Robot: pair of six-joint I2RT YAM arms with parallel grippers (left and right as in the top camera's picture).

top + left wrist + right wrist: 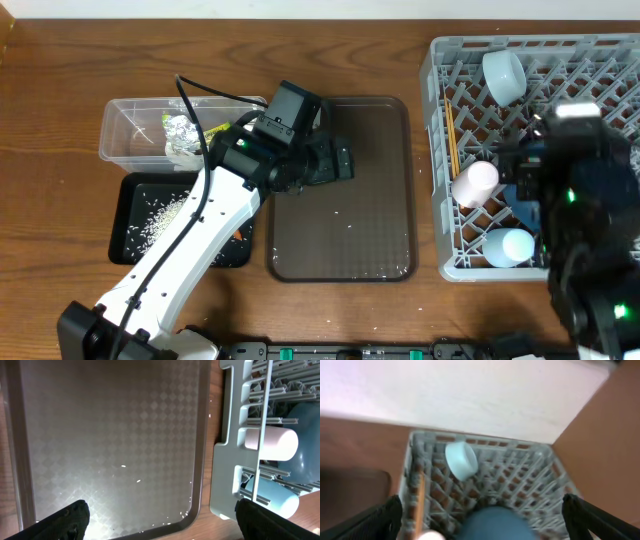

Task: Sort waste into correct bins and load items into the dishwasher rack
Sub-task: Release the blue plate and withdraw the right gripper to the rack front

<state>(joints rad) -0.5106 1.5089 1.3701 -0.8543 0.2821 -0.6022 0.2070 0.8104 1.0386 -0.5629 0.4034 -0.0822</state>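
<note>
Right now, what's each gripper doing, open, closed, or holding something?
Left gripper: open, empty, over the brown tray.
Right gripper: open, empty, above the dishwasher rack.

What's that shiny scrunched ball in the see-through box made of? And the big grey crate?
The scrunched ball looks like metal foil: silvery, creased, glinting. Its box looks like clear plastic; you can see through its walls. The grey crate seems to be moulded plastic: matte, one even colour, thin lattice ribs.
</note>
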